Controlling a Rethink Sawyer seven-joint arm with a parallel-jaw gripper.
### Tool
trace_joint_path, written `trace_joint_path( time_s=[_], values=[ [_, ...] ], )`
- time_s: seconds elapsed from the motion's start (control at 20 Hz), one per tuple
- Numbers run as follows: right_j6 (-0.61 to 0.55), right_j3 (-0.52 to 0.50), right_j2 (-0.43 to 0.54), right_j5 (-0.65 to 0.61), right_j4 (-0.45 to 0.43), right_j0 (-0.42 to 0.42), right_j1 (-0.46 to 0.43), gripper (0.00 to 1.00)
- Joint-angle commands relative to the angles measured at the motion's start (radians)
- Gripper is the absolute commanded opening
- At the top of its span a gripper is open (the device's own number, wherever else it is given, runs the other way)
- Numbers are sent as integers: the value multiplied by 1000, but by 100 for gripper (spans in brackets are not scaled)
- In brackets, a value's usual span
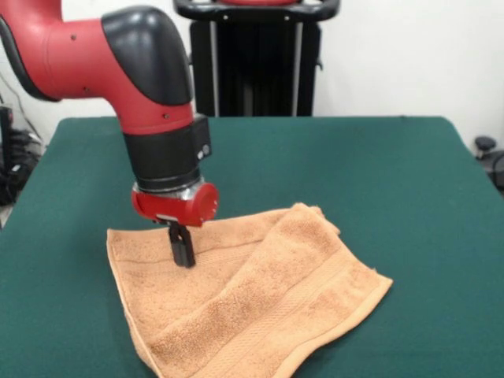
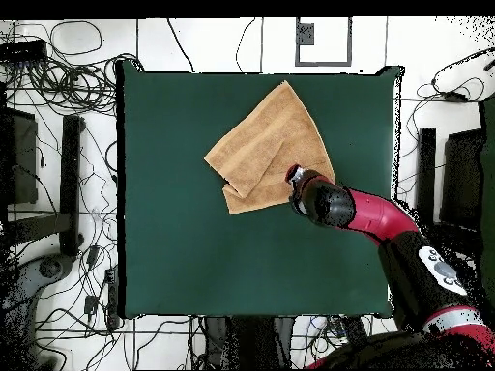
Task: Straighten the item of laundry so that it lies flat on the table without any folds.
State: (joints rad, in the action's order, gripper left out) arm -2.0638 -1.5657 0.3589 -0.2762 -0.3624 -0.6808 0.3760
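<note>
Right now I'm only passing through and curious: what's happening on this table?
A red and black robot arm has its gripper down on an orange towel lying on the green table. The jaws look shut, near the towel's edge. The towel is not flat yet: one part is folded over the rest.

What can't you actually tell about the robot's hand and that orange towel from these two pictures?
- Hand: its dark tips look closed at the towel, but whether they pinch cloth is too small to tell in the front view; the arm covers them overhead.
- Towel's near corner: cut off by the front view's bottom edge.
- Cloth under the folded-over flap: hidden in both views.
- Any label: not visible.
</note>
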Motion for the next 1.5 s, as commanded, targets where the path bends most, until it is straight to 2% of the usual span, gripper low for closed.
trace_joint_path(
  time_s=[0.05,0.25,0.5,1.5],
  values=[
    [9,64,126,20,10,8,-174,0],
    [-11,105,90,64,-12,25,-229,0],
    [-57,130,27,88,-14,65,-239,0],
    [-115,42,-173,-146,56,173,-45,0]
  ],
)
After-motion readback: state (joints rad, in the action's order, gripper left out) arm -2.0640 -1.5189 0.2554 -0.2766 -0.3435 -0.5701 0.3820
